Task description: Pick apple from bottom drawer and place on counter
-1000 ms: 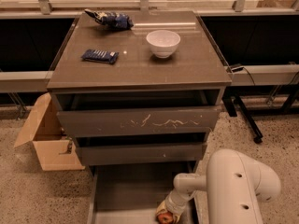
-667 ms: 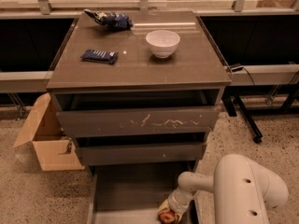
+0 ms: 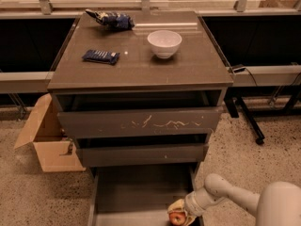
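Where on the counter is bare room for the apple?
The front strip of the counter, in front of the blue packet and white bowl, is bare. The back left, by the blue bag, is crowded. The gripper is at the apple in the bottom drawer.

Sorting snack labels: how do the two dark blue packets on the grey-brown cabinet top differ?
Shape: the flat rectangular dark blue packet lies level, while the crumpled dark blue bag is bunched and taller. Place: the packet is nearer the front left of the grey-brown counter; the bag sits at its back edge. Both are dark blue, left of the white bowl. The end effector is down at the small red apple in the bottom drawer.
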`<state>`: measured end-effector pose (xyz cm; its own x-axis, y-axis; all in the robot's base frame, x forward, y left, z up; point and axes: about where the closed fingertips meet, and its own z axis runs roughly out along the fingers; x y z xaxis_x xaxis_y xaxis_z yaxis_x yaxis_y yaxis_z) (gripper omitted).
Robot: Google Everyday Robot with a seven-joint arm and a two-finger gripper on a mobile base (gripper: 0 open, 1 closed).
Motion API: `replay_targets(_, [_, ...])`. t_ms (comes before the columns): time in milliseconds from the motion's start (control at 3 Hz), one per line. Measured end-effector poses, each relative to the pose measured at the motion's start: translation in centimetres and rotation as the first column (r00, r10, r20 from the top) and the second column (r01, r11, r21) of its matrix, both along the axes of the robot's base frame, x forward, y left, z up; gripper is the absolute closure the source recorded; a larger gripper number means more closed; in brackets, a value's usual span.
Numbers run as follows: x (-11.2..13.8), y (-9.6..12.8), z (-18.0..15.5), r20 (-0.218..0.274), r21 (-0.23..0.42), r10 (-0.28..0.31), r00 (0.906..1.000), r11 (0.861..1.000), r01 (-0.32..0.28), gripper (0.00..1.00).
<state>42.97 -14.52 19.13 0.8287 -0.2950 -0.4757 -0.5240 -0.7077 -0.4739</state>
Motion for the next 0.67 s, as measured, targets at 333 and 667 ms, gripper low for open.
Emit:
replay_targets(333, [0.0,0.0,0.0,0.000,0.000,0.000,1.0000,1.000,0.000,1.00])
replay_targets(667, [0.9,0.5,2.6,0.030,0.035,0.007,0.9995,0.999,-0.008,1.00])
